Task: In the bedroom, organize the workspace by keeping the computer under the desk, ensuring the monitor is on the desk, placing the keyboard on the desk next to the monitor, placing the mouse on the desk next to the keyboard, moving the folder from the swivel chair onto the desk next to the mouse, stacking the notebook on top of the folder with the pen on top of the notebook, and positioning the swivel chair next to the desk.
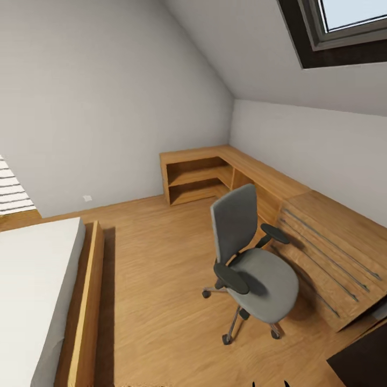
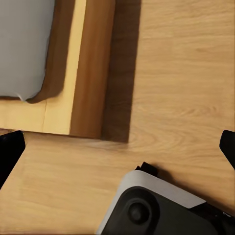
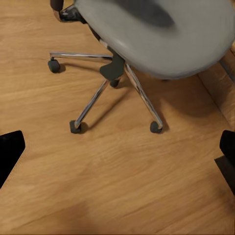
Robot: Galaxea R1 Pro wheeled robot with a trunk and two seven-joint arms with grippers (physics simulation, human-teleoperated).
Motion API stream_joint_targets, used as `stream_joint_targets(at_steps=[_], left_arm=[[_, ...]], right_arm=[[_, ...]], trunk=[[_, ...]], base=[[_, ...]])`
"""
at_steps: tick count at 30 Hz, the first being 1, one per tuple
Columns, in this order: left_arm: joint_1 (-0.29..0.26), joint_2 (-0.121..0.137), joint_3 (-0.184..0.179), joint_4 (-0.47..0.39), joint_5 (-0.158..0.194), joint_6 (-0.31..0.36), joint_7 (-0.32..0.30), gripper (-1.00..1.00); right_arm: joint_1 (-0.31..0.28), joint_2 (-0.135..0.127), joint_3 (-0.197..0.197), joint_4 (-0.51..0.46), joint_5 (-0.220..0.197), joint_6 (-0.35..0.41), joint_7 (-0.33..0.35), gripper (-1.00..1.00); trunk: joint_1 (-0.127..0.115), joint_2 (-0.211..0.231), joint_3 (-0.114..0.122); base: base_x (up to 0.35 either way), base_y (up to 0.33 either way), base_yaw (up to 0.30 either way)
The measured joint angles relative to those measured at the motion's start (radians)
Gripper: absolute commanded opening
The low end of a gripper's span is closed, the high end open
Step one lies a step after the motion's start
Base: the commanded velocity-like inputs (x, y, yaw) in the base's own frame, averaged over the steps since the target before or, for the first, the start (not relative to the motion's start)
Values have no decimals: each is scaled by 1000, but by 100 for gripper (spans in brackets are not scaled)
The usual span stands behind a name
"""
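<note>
The swivel chair stands by a wood dresser, seat apparently bare; desk barely visible — arranging unjudgeable; both grippers splayed, empty.

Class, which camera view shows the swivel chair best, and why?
The head view: the whole swivel chair shows, back, armrests, seat and base. The right wrist view catches just its seat top and chrome legs; the left wrist view looks at floor and bed frame.

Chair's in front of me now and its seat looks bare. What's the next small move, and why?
Probably turn the base right toward the glossy black corner at the head view's lower right, likely the desk. The swivel chair stands by the light wood dresser, its grey seat holding no folder, and both grippers look open and empty, so nothing here calls for a grasp yet.
</note>
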State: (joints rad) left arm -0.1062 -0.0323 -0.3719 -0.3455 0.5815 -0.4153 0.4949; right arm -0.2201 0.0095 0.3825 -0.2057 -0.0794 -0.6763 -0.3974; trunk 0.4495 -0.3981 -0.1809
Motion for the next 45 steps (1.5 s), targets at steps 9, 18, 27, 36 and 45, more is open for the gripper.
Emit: stream_joint_targets(at_steps=[9,18,27,36,45], left_arm=[[0,-2,-2,0,-1,1,-3,100],[0,0,-2,0,1,4,-79,100],[0,-1,-2,0,1,4,-84,100],[0,-1,-2,0,0,3,-85,100],[0,-2,-2,0,0,3,-86,100]], right_arm=[[0,0,0,1,0,0,0,100],[0,0,0,3,0,0,0,100],[0,0,0,3,0,0,0,100],[0,0,1,4,4,-1,2,100],[0,0,2,4,6,-2,3,100]], trunk=[[0,0,0],[0,0,0],[0,0,0],[0,0,0],[-1,0,0]], base=[[32,0,293],[222,0,293],[25,0,293],[54,0,268],[278,0,52]])
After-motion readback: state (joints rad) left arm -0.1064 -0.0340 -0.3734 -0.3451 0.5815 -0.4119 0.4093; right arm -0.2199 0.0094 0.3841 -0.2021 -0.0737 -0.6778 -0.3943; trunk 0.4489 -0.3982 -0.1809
